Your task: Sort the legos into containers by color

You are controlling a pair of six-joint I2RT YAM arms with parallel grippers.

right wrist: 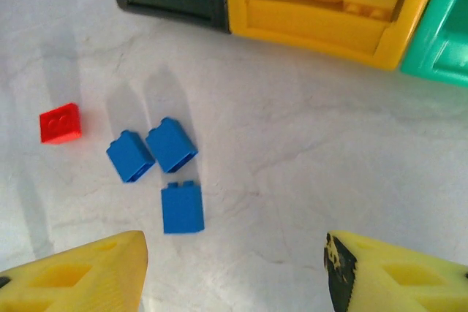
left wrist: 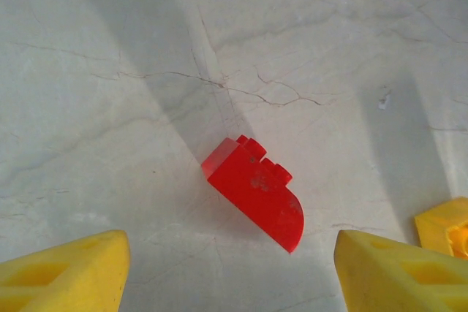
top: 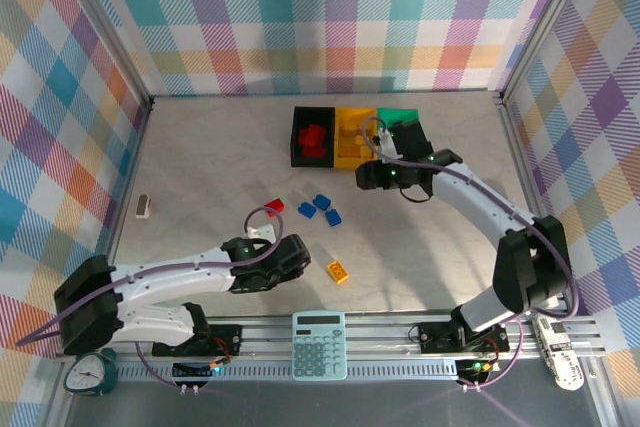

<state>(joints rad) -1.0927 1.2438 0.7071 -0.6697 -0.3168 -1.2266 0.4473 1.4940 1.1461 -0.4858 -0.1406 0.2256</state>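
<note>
Legos lie loose on the bench [top: 200, 157], in the stretch between the arms and the bins. Nearest is a single yellow brick [top: 339, 271], just beyond the teal calculator [top: 318, 344].

A little farther out, the left tool [left wrist: 230, 272] hangs released over a red brick [left wrist: 256, 191]. Its yellow fingers [left wrist: 66, 272] are spread to either side. The brick lies skewed between and slightly ahead of them, touching neither, which reads as lining up for a grasp.

Beyond that, three blue bricks [right wrist: 168, 166] sit close together. The right tool [right wrist: 234, 275] is also spread and empty, poised over bare bench just in front of the bins, with the blue cluster off to one side.

Farthest back, three bins stand in a row against each other. The black bin [top: 296, 137] holds red pieces and the yellow bin [top: 355, 111] holds yellow ones. That pairing suggests the green bin [top: 400, 113] is meant for blue. The right arm covers much of its inside, so I cannot tell whether any blue is in it yet.
</note>
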